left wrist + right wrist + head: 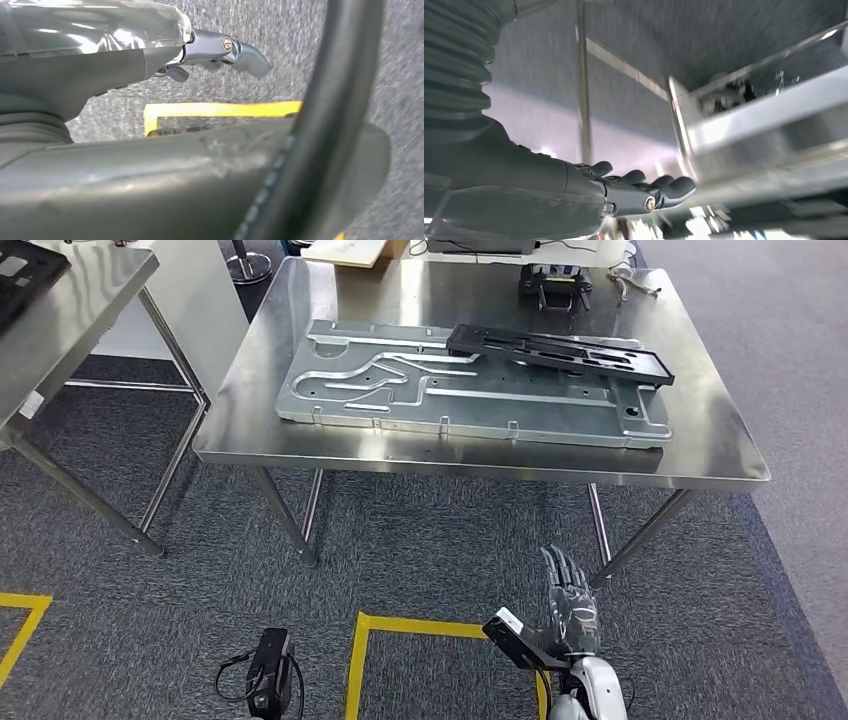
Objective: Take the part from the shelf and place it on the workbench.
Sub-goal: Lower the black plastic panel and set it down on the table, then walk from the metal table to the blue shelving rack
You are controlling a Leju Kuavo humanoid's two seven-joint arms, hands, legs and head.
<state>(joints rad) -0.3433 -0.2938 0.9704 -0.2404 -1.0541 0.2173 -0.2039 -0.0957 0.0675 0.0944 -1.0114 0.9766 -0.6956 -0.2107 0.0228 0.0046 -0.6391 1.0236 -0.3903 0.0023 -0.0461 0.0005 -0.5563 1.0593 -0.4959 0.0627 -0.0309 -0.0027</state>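
Grey carpet with yellow tape lines (400, 625) runs under a shiny steel workbench (720, 455). On the workbench lies a big silver plate (400, 390), and the black part (560, 352) rests flat on it, toward two o'clock from the plate's middle, with its far end poking past the plate's edge. That looks like the task's thing already set down, though I cannot be sure. The right hand (570, 605) hangs low at about five o'clock, well apart from the bench, fingers (664, 187) stretched out and holding nothing. The left hand (220, 50) points at the floor; its fingers look loose and empty, but I cannot tell for sure. If the robot steps close, its right arm could bump the bench edge or leg (640, 535). A bump could slide the part off the plate.
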